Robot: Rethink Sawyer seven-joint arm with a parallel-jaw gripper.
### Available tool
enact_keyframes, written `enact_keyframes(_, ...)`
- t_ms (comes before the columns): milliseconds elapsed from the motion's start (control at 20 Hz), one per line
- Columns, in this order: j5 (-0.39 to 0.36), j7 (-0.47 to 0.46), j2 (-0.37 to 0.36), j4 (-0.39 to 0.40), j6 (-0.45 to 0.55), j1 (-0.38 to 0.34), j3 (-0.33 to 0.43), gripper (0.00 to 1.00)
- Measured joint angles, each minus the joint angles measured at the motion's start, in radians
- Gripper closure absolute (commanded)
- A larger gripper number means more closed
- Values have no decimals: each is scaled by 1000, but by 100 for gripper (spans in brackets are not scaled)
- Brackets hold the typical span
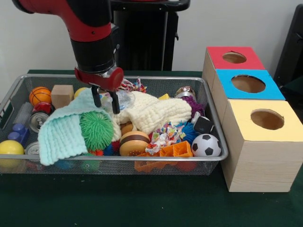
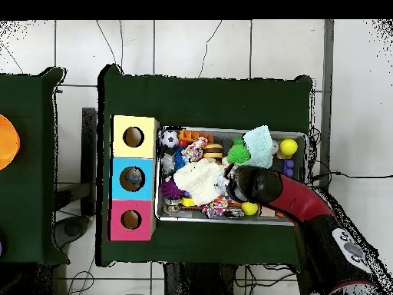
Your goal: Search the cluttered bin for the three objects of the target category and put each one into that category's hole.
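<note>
My gripper (image 1: 105, 100) hangs open inside the wire bin (image 1: 215, 124), its two black fingers (image 1: 96, 97) apart just above the clutter. Nothing sits between the fingers. Directly below lie a mint cloth (image 1: 59, 135) and a cream cloth (image 1: 154, 113), with a green spiky ball (image 1: 96, 130) resting on the mint one. Three wooden boxes stand right of the bin, with a red-topped hole (image 1: 234, 57), a blue-topped hole (image 1: 248, 83) and a yellow-topped hole (image 1: 267, 119). In the overhead view the arm (image 2: 265, 188) covers the gripper over the bin (image 2: 232, 129).
The bin also holds a small basketball (image 1: 40, 95), a wooden block (image 1: 62, 94), a yellow ball (image 1: 10, 147), a can (image 1: 38, 120), a toy burger (image 1: 134, 142), a soccer ball (image 1: 206, 145), an orange plastic toy (image 1: 174, 151), a black die (image 1: 203, 124) and rope toys (image 1: 163, 135).
</note>
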Motion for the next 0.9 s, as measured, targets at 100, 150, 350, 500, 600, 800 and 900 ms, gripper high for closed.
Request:
enact_keyframes(100,0,0,4,2,0,-5,5,0)
enact_keyframes(150,0,0,5,2,0,-6,6,0)
enact_keyframes(350,0,0,10,4,0,-11,9,0)
enact_keyframes(500,0,0,8,12,0,-11,11,0)
enact_keyframes(600,3,0,1,22,0,-10,11,0)
enact_keyframes(800,14,0,-27,53,0,-5,12,0)
enact_keyframes(900,18,0,-38,63,0,-1,12,0)
